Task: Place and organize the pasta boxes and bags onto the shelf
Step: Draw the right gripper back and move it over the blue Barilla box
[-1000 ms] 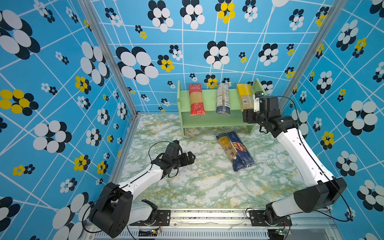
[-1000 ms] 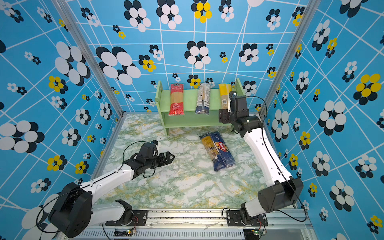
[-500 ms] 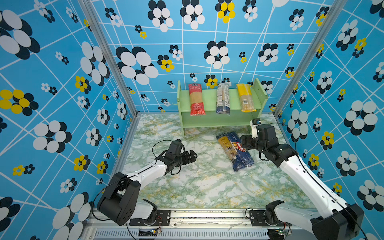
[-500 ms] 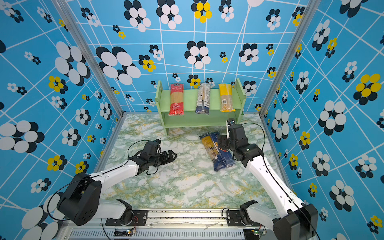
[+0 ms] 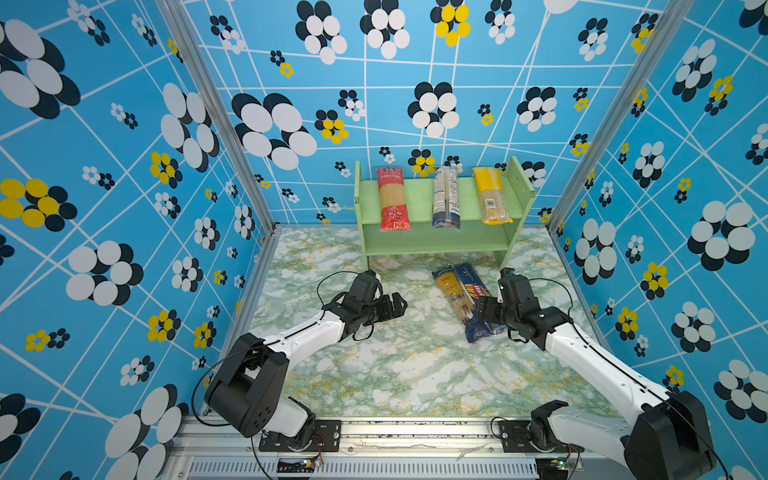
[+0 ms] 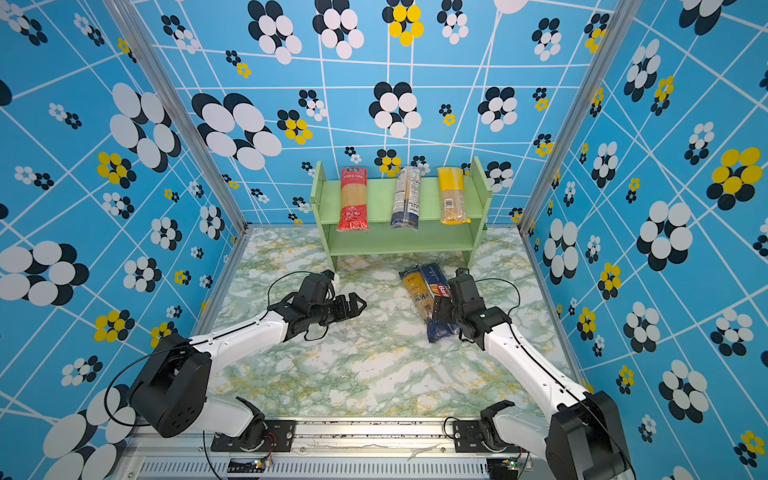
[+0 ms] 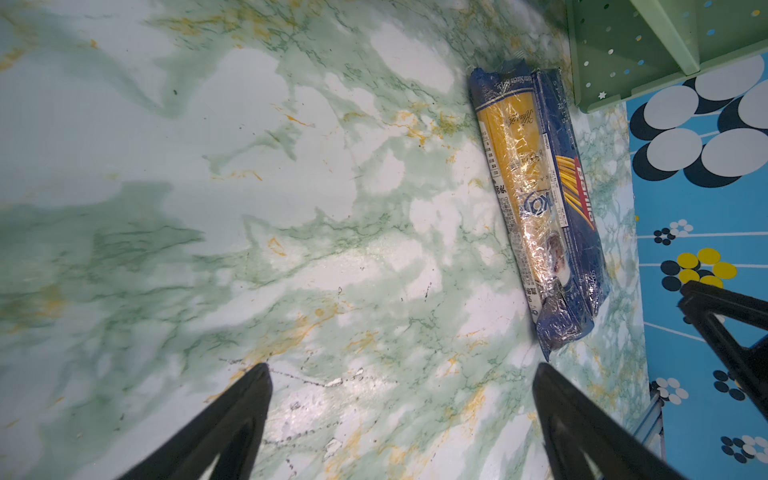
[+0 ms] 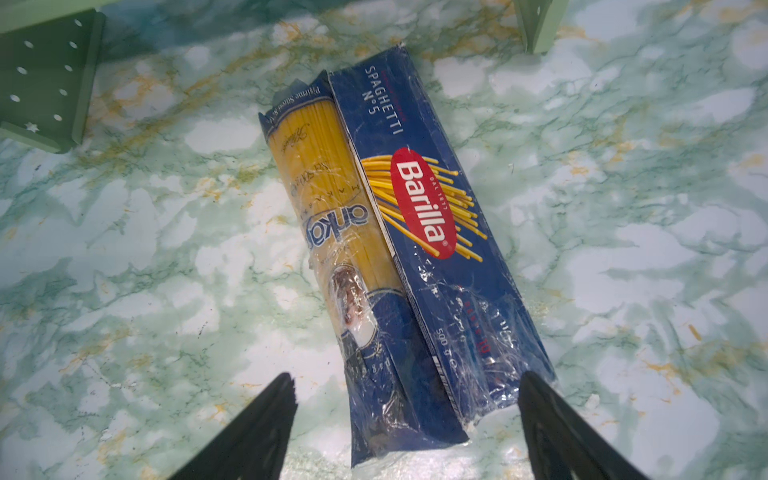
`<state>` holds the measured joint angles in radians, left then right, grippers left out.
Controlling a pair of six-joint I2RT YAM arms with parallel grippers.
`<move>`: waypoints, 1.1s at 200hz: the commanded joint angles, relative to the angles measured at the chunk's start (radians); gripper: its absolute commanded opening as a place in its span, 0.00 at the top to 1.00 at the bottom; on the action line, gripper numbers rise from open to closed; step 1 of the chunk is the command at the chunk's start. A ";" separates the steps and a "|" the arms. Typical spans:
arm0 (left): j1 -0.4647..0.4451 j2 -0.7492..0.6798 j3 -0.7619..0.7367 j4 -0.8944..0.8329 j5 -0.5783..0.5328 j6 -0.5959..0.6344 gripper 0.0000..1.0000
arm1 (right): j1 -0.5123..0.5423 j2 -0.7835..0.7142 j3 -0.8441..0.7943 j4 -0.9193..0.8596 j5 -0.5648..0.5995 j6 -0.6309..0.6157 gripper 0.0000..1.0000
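Right wrist view: the blue-ended bag [image 8: 332,216] and the dark blue Barilla box [image 8: 428,232] are seen lying flat on the marble table [image 8: 166,291], touching side by side, with the box at 3 o'clock of the bag. The right gripper [image 8: 406,376] is spread wide and nothing is held. The near ends of both packs are framed between its fingers, which is judged to be an approach for a grasp across the narrow width; which pack is aimed at cannot be told.

In a top view the pair is found at 5 o'clock of the shelf [image 5: 417,195], near its right leg. The left gripper [image 7: 401,365] is held fully open and empty over bare table, at 9 o'clock of the pair and well apart, presumably kept out of the way.

Three bags are laid front to back on the upper tier, spaced apart: the red-ended bag [image 5: 392,199] at 9 o'clock, the clear white/blue-label bag [image 5: 445,199] in the middle, and the yellow-topped bag [image 5: 490,195] at 3 o'clock. Their front ends overhang the edge. Nothing is seen on the lower tier.
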<state>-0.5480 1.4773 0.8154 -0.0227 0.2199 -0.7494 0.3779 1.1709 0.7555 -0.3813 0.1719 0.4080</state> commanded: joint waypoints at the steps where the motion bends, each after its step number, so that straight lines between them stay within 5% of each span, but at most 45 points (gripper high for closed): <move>1: -0.018 0.032 0.050 -0.032 -0.028 -0.018 0.01 | 0.007 0.016 -0.033 0.044 -0.008 0.050 0.14; 101: -0.081 0.155 0.201 -0.079 -0.047 -0.031 0.01 | 0.007 0.149 0.002 -0.012 0.183 0.099 0.13; 220: -0.077 0.109 0.134 -0.070 -0.070 0.040 0.01 | 0.007 0.381 0.195 -0.170 0.270 0.156 0.10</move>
<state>-0.6243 1.6196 0.9871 -0.0753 0.1669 -0.7536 0.3794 1.5208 0.9035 -0.4706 0.3897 0.5285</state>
